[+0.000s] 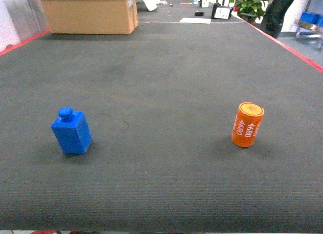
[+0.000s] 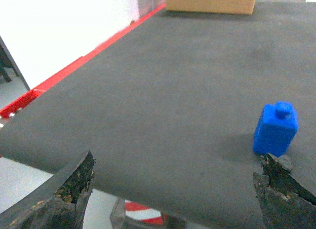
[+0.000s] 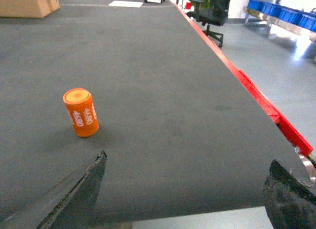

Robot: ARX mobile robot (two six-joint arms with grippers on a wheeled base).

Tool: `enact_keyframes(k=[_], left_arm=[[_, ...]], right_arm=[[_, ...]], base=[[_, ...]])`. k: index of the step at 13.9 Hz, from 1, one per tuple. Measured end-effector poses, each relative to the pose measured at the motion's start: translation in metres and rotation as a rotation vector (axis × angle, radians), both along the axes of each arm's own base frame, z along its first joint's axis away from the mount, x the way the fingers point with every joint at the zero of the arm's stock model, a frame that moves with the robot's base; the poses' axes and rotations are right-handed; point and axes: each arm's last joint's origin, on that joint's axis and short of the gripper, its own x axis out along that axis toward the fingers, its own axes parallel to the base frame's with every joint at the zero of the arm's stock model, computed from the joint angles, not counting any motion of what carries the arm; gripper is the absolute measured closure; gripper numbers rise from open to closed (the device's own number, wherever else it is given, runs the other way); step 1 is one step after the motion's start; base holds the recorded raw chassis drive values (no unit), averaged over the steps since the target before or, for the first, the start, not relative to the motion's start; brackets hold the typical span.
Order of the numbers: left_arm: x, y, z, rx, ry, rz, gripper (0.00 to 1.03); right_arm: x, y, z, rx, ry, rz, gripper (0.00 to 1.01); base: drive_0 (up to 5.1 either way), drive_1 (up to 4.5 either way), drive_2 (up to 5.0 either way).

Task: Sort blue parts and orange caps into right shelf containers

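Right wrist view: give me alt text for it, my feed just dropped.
An orange cap marked 4680 stands upright on the dark grey mat, ahead and left of the right gripper, whose jaws are wide open and empty at the bottom corners. The table's red edge runs along the right, with blue crates on a shelf far behind.

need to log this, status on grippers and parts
Both grippers open, empty, short of the parts. Blue part and orange cap upright on the mat, untouched. Nothing between.
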Motion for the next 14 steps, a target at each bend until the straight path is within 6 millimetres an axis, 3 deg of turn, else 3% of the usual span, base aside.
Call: enact_keyframes(k=[3,7,9,14], left_arm=[[0.032,-0.007,0.026,-0.016,-0.083,-0.081,0.05],[0.101,-0.031,0.039,-0.048,-0.055,-0.244,0.05],[0.163,-0.047,0.014,-0.082,0.093,-0.308,0.05],[0.202,-0.056,-0.010,-0.112,0.164,-0.330,0.05]], right_arm=[[0.026,0.005,0.018,0.012,-0.064,0.026,0.03],[0.093,0.024,0.040,0.026,-0.106,0.108,0.03],[0.165,0.056,0.015,0.038,0.045,0.183,0.03],[0.219,0.071,-0.018,0.068,0.152,0.196,0.03]], base=[[0.0,0.00,0.0],[0.0,0.00,0.0],[0.0,0.00,0.0],[0.0,0.00,0.0]])
